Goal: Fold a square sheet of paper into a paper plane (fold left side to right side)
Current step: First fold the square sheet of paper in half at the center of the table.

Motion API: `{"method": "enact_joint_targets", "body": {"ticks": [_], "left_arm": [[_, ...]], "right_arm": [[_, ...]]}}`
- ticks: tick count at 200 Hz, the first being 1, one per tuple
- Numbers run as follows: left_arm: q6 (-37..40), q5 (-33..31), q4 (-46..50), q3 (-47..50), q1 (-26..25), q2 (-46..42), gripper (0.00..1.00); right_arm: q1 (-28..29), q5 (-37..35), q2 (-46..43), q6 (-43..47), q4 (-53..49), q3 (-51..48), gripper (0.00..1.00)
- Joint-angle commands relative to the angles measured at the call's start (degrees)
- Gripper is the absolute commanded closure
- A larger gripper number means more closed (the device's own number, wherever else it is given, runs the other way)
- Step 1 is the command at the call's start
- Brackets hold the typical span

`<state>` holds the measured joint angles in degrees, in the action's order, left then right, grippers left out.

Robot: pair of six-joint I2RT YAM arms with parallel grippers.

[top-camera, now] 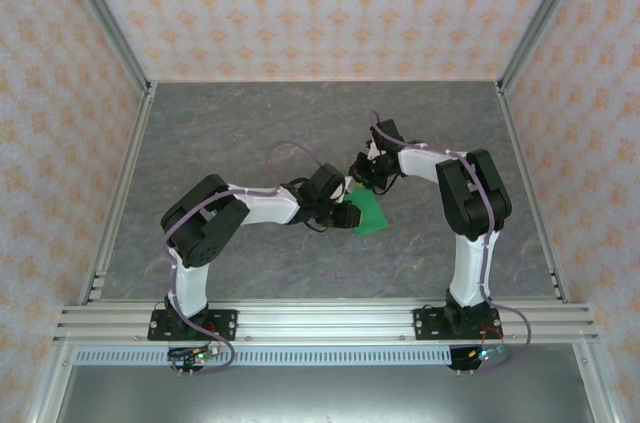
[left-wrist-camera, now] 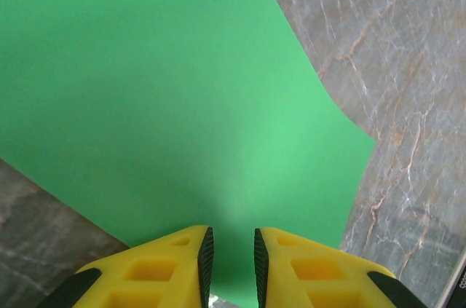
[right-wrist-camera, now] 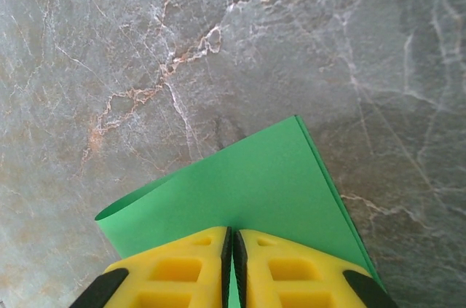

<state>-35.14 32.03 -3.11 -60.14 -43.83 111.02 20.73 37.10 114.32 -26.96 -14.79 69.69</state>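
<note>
- The square sheet of paper (top-camera: 368,213) sits near the middle of the table (top-camera: 250,123). It is partly curled up off the table, and the right end effector (right-wrist-camera: 233,239) is slightly open at one edge.
- The left end effector (left-wrist-camera: 231,239) shows a narrow gap with green in it; I cannot tell whether it clamps the sheet.
- If the left hold is loose, the sheet may slide, leaving the edges mismatched and the crease skewed.
- If both ends are gripped, pulling them apart could tear the thin paper.
- From above, both wrists cover much of the sheet, and its layers cannot be counted.
</note>
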Motion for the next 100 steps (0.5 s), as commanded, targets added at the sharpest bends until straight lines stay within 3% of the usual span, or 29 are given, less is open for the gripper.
{"method": "enact_joint_targets", "body": {"ticks": [1, 100], "left_arm": [[-2.52, 3.61, 6.24, 2.95, -4.04, 0.29, 0.76], [-6.16, 3.54, 3.22, 6.15, -8.5, -1.24, 0.75]], "right_arm": [[-0.3, -6.5, 2.5, -0.4, -2.68, -2.5, 0.84], [-0.25, -5.7, 2.14, -0.6, -1.95, -2.94, 0.84]]}}
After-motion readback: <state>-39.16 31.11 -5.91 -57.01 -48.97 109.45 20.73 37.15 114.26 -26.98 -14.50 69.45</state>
